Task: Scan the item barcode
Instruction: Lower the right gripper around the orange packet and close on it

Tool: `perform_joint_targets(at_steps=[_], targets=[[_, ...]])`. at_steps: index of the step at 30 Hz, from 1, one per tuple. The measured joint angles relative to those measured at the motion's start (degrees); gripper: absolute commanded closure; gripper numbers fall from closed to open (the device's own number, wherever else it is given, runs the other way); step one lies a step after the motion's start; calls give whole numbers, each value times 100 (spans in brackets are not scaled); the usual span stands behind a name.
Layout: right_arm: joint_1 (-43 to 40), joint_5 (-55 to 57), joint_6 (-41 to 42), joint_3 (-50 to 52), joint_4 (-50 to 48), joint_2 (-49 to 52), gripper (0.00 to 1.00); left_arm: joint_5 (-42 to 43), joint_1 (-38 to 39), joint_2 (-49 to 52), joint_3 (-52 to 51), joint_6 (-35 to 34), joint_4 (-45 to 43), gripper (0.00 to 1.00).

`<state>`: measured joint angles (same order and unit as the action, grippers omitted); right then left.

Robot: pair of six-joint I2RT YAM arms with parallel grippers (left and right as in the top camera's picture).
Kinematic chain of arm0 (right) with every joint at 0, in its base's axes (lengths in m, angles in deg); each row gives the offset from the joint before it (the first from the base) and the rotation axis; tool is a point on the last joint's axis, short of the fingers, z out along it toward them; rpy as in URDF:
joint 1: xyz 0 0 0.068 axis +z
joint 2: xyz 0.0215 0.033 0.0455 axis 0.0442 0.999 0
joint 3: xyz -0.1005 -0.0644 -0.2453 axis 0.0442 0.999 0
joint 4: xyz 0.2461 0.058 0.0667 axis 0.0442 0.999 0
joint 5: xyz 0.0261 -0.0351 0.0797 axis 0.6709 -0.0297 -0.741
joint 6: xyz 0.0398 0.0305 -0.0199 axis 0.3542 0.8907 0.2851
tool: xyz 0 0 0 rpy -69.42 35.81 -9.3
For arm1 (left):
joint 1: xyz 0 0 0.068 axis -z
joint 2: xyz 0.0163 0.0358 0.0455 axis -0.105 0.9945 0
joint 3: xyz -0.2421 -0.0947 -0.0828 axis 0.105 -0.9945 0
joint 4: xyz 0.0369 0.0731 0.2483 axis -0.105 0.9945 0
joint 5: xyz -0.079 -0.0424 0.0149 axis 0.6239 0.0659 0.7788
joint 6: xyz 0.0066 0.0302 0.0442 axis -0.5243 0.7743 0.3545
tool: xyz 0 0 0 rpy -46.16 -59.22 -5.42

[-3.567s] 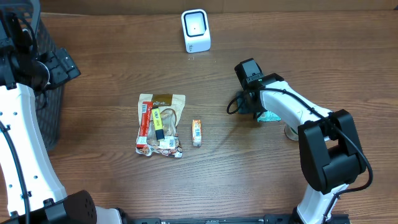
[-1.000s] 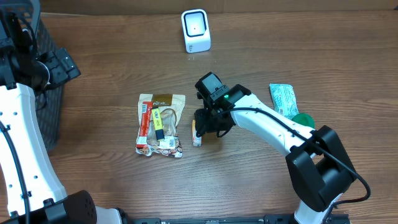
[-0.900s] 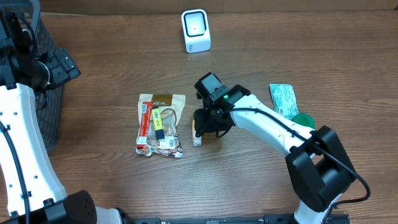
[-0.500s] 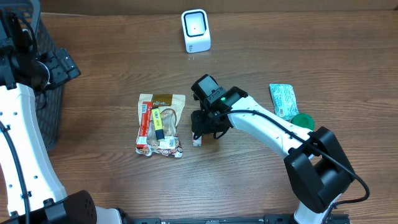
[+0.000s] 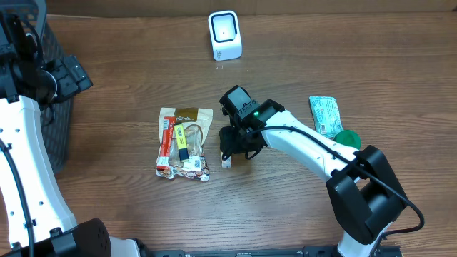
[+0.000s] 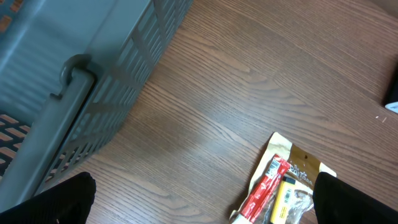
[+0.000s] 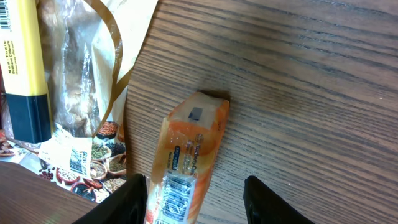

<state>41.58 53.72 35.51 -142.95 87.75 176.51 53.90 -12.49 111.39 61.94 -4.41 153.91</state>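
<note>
A small orange snack packet (image 7: 186, 165) with a printed barcode lies flat on the wooden table, just right of a pile of packets. My right gripper (image 7: 196, 205) stands open straddling it: one finger (image 7: 127, 199) is close against its left edge, the other finger (image 7: 267, 202) is well clear on the right. From above, the right gripper (image 5: 232, 145) covers most of the packet (image 5: 226, 163). The white barcode scanner (image 5: 225, 34) stands at the back of the table. My left gripper (image 6: 202, 199) is wide open above bare wood, holding nothing.
A pile of packets (image 5: 184, 143) with a red stick and a yellow bar lies left of the orange packet. A green packet (image 5: 325, 114) and a green disc (image 5: 348, 138) sit at the right. A grey basket (image 6: 74, 81) stands at the far left.
My right arm swung from the green packet at the right across to the orange packet, then crept slightly left over it. The left arm has not moved.
</note>
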Motion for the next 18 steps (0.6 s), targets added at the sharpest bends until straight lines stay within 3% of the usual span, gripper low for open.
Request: perform_joint_targets(at_steps=[18], targets=[[214,151,0,0,-2,0,50,0,0,0,0,0,0,0]])
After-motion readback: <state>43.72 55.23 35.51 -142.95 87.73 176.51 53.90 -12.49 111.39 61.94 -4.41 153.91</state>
